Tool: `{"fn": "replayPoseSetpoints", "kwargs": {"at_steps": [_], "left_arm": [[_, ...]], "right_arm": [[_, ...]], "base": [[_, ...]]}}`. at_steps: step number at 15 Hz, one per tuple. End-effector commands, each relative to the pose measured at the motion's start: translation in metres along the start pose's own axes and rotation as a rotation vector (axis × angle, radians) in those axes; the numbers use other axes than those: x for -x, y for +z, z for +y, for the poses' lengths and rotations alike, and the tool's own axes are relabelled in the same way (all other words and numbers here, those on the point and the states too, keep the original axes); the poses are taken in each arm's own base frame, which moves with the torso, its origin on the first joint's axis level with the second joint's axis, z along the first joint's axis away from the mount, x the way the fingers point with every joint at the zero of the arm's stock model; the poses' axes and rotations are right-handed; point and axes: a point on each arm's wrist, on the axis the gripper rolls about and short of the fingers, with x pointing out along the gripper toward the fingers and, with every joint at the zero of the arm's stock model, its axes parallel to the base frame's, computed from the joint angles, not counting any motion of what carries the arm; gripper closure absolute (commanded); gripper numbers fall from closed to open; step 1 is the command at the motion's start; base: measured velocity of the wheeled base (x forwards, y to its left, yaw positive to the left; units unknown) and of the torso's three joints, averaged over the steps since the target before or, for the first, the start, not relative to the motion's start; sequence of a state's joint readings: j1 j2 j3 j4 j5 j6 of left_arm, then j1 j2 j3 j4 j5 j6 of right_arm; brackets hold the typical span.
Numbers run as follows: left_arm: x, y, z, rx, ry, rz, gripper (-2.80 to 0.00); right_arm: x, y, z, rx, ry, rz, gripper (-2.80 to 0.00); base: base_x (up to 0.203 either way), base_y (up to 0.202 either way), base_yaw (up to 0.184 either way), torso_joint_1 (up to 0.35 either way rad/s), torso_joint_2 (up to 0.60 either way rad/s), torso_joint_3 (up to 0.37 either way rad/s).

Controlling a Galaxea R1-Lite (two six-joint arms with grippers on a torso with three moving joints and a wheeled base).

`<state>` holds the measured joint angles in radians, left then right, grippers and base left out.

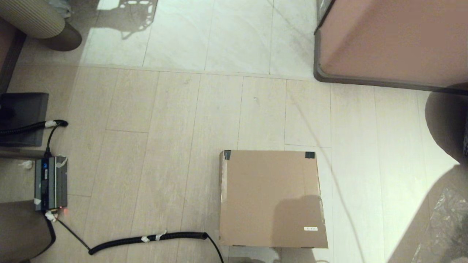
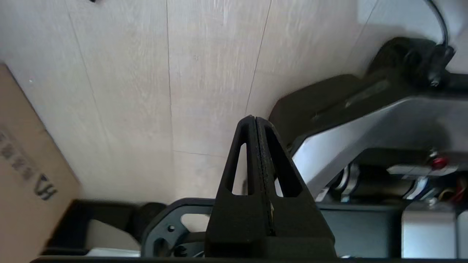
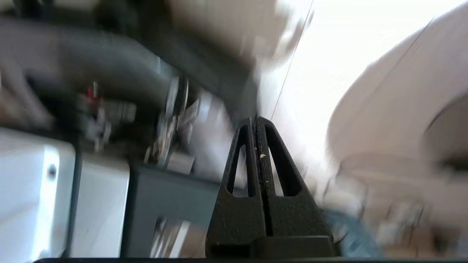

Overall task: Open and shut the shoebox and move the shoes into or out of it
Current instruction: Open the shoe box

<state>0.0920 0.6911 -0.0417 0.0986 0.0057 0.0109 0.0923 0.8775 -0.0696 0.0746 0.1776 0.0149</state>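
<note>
Shoebox [image 1: 272, 199] lid down, untouched; my left gripper [image 2: 255, 118] and right gripper [image 3: 256, 119] pinched empty. Next: lift lid.

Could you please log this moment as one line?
shoebox: lid closed, on floor | left gripper: shut, empty | right gripper: shut, empty

Warm indoor light, bright patch on far floor tiles [image 1: 204, 33], soft shadow across shoebox [image 1: 272, 199] lid, right wrist view heavily motion-blurred, glare upper right.
</note>
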Motion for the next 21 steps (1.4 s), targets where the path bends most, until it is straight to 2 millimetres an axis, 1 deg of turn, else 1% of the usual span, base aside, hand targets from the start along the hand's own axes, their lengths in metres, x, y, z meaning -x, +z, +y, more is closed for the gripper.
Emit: {"fn": "replayPoseSetpoints", "kwargs": {"at_steps": [1, 2, 4, 6, 7, 8, 9, 10, 11, 12, 13, 15, 16, 17, 19, 20, 21], "left_arm": [[0.002, -0.001, 0.000, 0.006, 0.005, -0.024, 0.00], [0.002, -0.001, 0.000, 0.004, 0.004, -0.016, 0.00], [0.006, -0.002, 0.000, -0.001, 0.004, -0.075, 0.00], [0.014, -0.008, 0.000, -0.010, 0.007, -0.199, 0.00], [0.020, -0.011, 0.000, -0.019, 0.010, -0.274, 0.00], [0.024, -0.015, 0.000, -0.028, 0.014, -0.345, 0.00], [0.027, -0.018, 0.000, -0.042, 0.019, -0.390, 0.00], [0.027, -0.019, 0.000, -0.075, 0.025, -0.407, 0.00], [0.027, -0.018, 0.000, -0.091, 0.020, -0.424, 0.00], [0.028, -0.015, -0.001, -0.097, -0.001, -0.472, 0.00], [0.027, -0.014, -0.001, -0.112, -0.030, -0.480, 0.00], [0.026, -0.017, -0.001, -0.151, -0.090, -0.472, 0.00], [0.028, -0.020, -0.001, -0.157, -0.099, -0.514, 0.00], [0.031, -0.024, 0.000, -0.162, -0.101, -0.577, 0.00], [0.037, -0.033, 0.001, -0.168, -0.095, -0.708, 0.00], [0.039, -0.036, 0.001, -0.167, -0.085, -0.741, 0.00], [0.038, -0.036, 0.001, -0.159, -0.071, -0.743, 0.00]], "right_arm": [[0.026, -0.015, 0.003, 0.028, -0.051, -0.293, 0.00], [0.031, -0.022, 0.002, -0.004, -0.106, -0.339, 0.00], [0.038, -0.033, 0.001, -0.053, -0.170, -0.443, 0.00], [0.041, -0.039, 0.001, -0.078, -0.188, -0.527, 0.00], [0.041, -0.037, 0.001, -0.103, -0.191, -0.553, 0.00], [0.041, -0.038, 0.001, -0.111, -0.218, -0.537, 0.00], [0.040, -0.039, 0.001, -0.079, -0.246, -0.503, 0.00], [0.041, -0.041, 0.002, -0.025, -0.247, -0.508, 0.00], [0.043, -0.045, 0.003, 0.009, -0.247, -0.550, 0.00], [0.046, -0.051, 0.004, 0.030, -0.254, -0.629, 0.00], [0.048, -0.057, 0.005, 0.045, -0.259, -0.707, 0.00], [0.049, -0.061, 0.006, 0.016, -0.255, -0.774, 0.00], [0.049, -0.061, 0.006, -0.047, -0.245, -0.782, 0.00], [0.049, -0.061, 0.006, -0.060, -0.245, -0.785, 0.00], [0.048, -0.061, 0.006, 0.009, -0.266, -0.772, 0.00], [0.048, -0.061, 0.006, 0.085, -0.282, -0.764, 0.00], [0.047, -0.060, 0.007, 0.150, -0.257, -0.780, 0.00]], "base": [[0.000, 0.000, 0.000, 0.000, 0.00, 0.000], [0.000, 0.000, 0.000, 0.000, 0.00, 0.000], [0.000, 0.000, 0.000, 0.000, 0.00, 0.000], [0.000, 0.000, 0.000, 0.000, 0.00, 0.000], [0.000, 0.000, 0.000, 0.000, 0.00, 0.000], [0.000, 0.000, 0.000, 0.000, 0.00, 0.000], [0.000, 0.000, 0.000, 0.000, 0.00, 0.000], [0.000, 0.000, 0.000, 0.000, 0.00, 0.000], [0.000, 0.000, 0.000, 0.000, 0.00, 0.000], [0.000, 0.000, 0.000, 0.000, 0.00, 0.000], [0.000, 0.000, 0.000, 0.000, 0.00, 0.000], [0.000, 0.000, 0.000, 0.000, 0.00, 0.000], [0.000, 0.000, 0.000, 0.000, 0.00, 0.000], [0.000, 0.000, 0.000, 0.000, 0.00, 0.000], [0.000, 0.000, 0.000, 0.000, 0.00, 0.000], [0.000, 0.000, 0.000, 0.000, 0.00, 0.000], [0.000, 0.000, 0.000, 0.000, 0.00, 0.000]]}}
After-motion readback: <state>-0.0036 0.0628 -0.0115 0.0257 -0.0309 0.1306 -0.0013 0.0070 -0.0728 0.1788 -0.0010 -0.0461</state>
